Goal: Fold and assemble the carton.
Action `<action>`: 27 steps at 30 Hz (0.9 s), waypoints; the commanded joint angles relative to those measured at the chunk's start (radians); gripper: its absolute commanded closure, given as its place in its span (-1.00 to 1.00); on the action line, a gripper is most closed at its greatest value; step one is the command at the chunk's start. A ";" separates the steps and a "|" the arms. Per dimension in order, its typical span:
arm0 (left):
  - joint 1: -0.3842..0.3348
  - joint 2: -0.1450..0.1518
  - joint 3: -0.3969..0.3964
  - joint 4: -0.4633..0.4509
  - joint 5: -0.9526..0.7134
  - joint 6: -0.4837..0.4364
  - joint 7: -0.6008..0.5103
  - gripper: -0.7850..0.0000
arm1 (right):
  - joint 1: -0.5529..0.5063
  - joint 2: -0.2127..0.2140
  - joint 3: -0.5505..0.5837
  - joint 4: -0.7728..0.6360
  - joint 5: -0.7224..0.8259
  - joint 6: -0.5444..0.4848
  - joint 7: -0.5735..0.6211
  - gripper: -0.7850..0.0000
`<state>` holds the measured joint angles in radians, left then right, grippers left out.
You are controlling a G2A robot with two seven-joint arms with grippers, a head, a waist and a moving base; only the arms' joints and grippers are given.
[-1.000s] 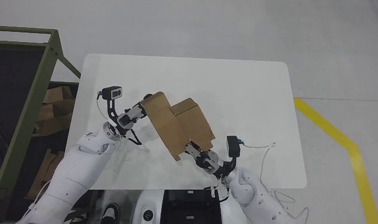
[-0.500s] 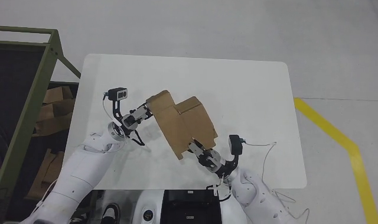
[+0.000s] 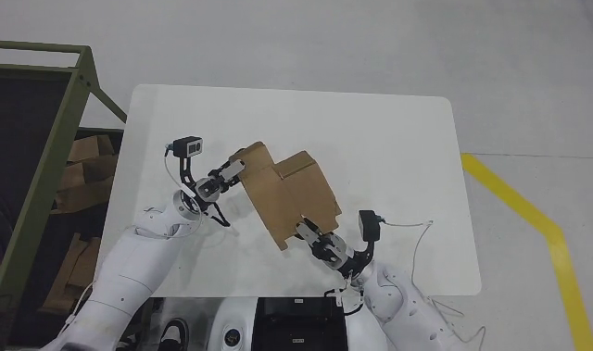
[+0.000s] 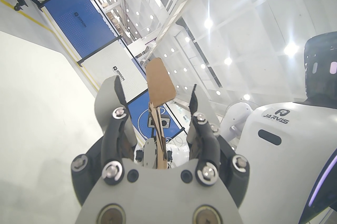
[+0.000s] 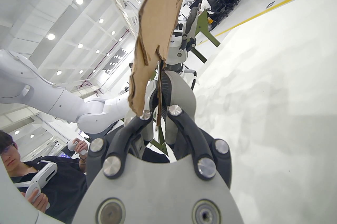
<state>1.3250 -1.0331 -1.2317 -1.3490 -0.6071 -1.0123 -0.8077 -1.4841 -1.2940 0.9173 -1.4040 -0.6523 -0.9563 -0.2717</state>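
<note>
Carton [image 3: 283, 195] mid-fold: my right gripper [image 5: 159, 83] clamps its near edge, my left gripper [image 4: 154, 87] gapes around a flap I likely pinch next.

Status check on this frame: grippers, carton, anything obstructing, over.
Left gripper open, carton edge between its fingers, unclamped. Right gripper shut on carton's near edge. Carton not yet assembled, spanning both arms over the table.
</note>
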 commanded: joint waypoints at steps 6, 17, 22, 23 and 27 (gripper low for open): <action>-0.002 -0.013 -0.005 0.010 0.022 0.000 0.000 0.22 | -0.005 -0.002 0.004 -0.004 -0.006 -0.001 -0.004 1.00; -0.007 -0.019 0.002 0.016 0.037 0.000 0.000 0.37 | -0.008 -0.005 0.009 -0.003 -0.013 -0.004 -0.010 1.00; -0.008 -0.019 0.003 0.018 0.037 0.000 0.000 0.64 | -0.009 -0.006 0.011 -0.001 -0.016 -0.007 -0.011 1.00; -0.008 -0.019 0.003 0.018 0.038 0.000 0.000 0.81 | -0.009 -0.006 0.012 -0.001 -0.016 -0.007 -0.011 1.00; -0.007 -0.020 0.001 0.016 0.037 0.000 0.000 1.00 | -0.009 -0.007 0.012 0.002 -0.014 -0.006 -0.009 1.00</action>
<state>1.3176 -1.0525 -1.2306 -1.3324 -0.5701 -1.0123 -0.8078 -1.4928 -1.3011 0.9294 -1.4024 -0.6667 -0.9634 -0.2813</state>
